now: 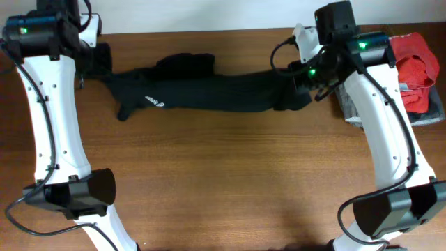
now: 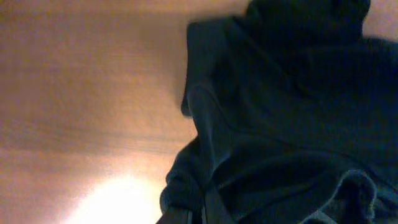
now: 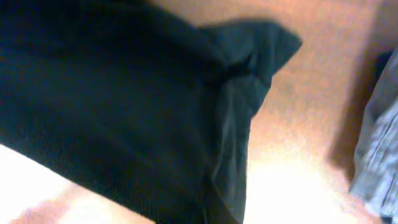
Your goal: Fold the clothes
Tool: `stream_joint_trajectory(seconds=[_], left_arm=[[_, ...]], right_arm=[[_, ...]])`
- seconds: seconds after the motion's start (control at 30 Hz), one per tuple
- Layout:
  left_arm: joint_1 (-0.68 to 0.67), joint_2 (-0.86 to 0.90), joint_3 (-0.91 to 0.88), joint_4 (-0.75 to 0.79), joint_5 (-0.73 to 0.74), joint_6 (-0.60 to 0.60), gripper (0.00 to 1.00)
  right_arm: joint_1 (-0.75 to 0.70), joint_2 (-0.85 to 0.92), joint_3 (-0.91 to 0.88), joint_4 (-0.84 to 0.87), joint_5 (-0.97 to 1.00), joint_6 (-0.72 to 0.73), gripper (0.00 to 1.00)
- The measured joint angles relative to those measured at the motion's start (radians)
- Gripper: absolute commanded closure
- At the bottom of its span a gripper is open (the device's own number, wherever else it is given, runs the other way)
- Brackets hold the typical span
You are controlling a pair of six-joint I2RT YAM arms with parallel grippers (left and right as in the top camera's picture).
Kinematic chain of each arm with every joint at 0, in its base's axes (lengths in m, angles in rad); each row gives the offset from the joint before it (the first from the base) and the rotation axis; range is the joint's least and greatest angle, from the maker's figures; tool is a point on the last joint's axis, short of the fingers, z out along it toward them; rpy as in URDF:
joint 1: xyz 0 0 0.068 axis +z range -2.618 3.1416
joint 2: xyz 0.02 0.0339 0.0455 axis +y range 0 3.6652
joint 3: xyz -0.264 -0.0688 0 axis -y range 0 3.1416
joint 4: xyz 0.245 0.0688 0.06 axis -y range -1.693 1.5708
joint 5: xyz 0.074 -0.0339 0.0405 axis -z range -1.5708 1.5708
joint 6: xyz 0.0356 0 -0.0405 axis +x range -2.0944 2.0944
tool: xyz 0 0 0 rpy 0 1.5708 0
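One black garment, two grippers and two other pieces of clothing show in the overhead view. The garment hangs as a long dark band over the far part of the table, with one small white logo toward its left end and a bunched lump on its far edge. The left gripper sits at the band's left end and the right gripper at its right end. At the far right corner, a red shirt lies crumpled on a grey garment, just beside the right arm.

The left wrist view shows what the overhead cannot: seams and soft folds in the black cloth, which fills the right half of the frame and gathers toward the bottom edge. Bare wood fills the left half. The fingers are clenched on that gathered cloth, though they barely show.

The right wrist view shows one corner of the garment flaring out past a tight crease, which runs down to the bottom edge. There that gripper is likewise clamped on the black cloth. A strip of the grey garment shows at the right edge, apart from the black cloth.
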Motion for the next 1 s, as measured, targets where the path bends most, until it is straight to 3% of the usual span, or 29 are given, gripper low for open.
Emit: stream_joint_trajectory(seconds=[0.3,0.53,0.8,1.0], left_arm=[[0.001,-0.032,-0.058,-0.037,0.013,-0.027,0.99],[0.001,-0.174,-0.328,-0.033,-0.042,-0.109,0.99],[0.001,-0.361,-0.675,0.119,-0.063,-0.191,0.99],[-0.004,-0.406,-0.877,0.207,-0.042,-0.209,0.99]], right_arm=[[0.0,-0.006,0.0,-0.134,0.0,0.022,0.96],[0.0,-0.123,-0.033,-0.17,0.043,0.063,0.96],[0.0,-0.427,-0.46,0.035,0.08,0.175,0.96],[0.0,-0.454,-0.734,0.128,0.072,0.228,0.96]])
